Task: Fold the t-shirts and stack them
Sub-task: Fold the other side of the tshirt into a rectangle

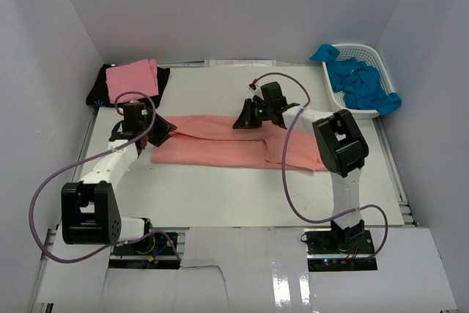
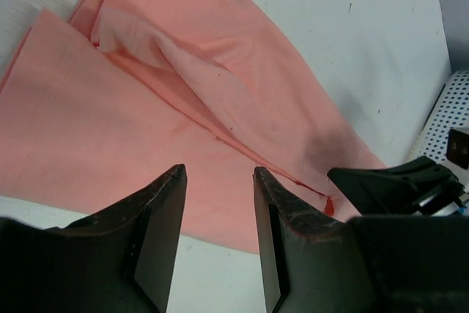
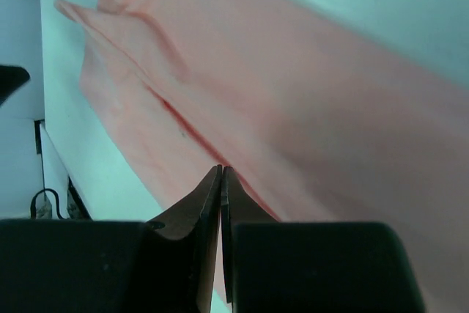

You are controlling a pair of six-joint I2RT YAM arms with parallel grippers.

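A large salmon-coral t-shirt (image 1: 220,144) lies folded into a long band across the middle of the table. My left gripper (image 1: 163,131) hovers at the shirt's left end, open, with only cloth and table beneath its fingers (image 2: 218,170). My right gripper (image 1: 245,119) sits at the band's far edge. Its jaws (image 3: 221,170) are pressed together just above the cloth, between that edge and the shirt's (image 3: 293,108) darker fold line. A folded lighter pink t-shirt (image 1: 132,78) rests on a black t-shirt (image 1: 97,94) at the back left. Bright blue t-shirts (image 1: 363,82) are heaped in the basket.
The white lattice basket (image 1: 366,50) stands at the back right corner, and its wall (image 2: 454,108) also shows in the left wrist view. White walls close in the table on three sides. Purple cables loop off both arms over the near table.
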